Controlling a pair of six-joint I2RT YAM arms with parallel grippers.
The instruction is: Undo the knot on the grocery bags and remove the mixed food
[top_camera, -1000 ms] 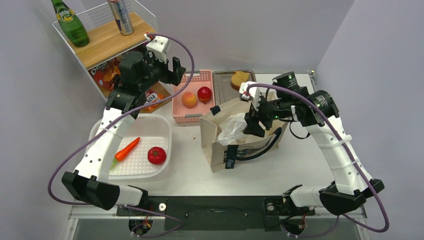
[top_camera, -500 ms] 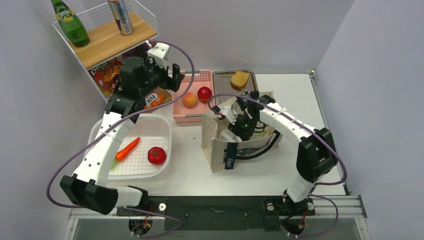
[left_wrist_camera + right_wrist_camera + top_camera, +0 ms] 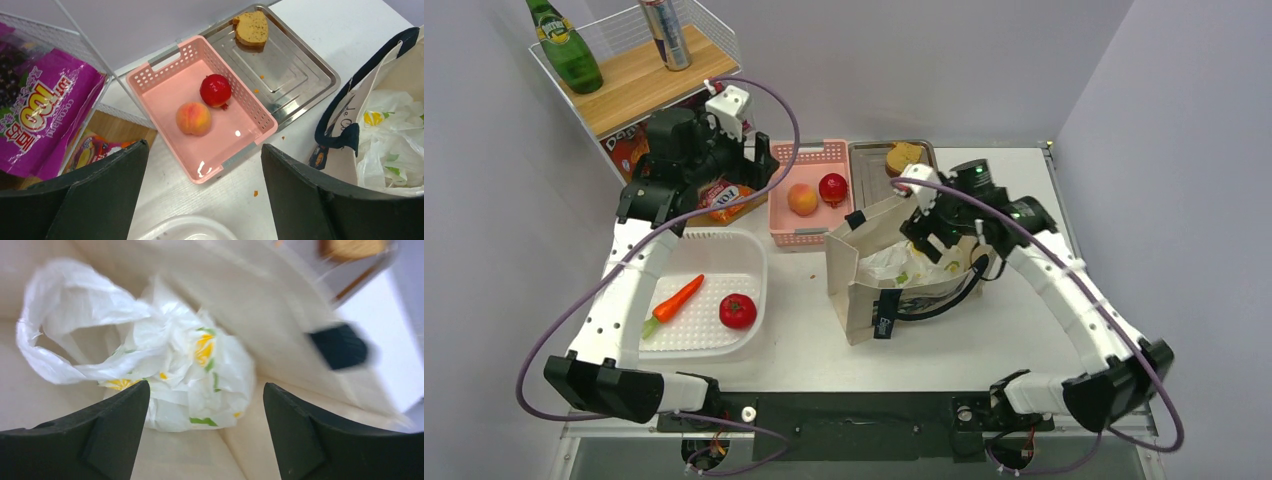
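Note:
The cream canvas tote [image 3: 864, 300] with navy handles stands open at mid-table. The thin white plastic bag [image 3: 902, 264] with green and yellow prints lies crumpled inside it [image 3: 190, 365]. My right gripper [image 3: 932, 238] hovers open over the tote's mouth, the bag just beyond its fingertips [image 3: 205, 432], nothing held. My left gripper [image 3: 762, 165] is open and empty [image 3: 205, 195] above the table by the pink basket [image 3: 250, 107]. That basket holds a peach [image 3: 802, 199] and a red round fruit [image 3: 832, 187]. A carrot [image 3: 674, 298] and tomato [image 3: 737, 311] lie in the white tub [image 3: 754, 262].
A wire shelf at back left carries a silver can [image 3: 665, 32] and a green bottle [image 3: 564, 45]; snack packets [image 3: 724, 198] sit under it. A steel tray [image 3: 869, 165] with a bread slice [image 3: 905, 156] is behind the tote.
The right gripper shut on the plastic bag, pushed down into the tote, then opened and rose; the bag now lies loose inside. The left gripper drew back slightly left.

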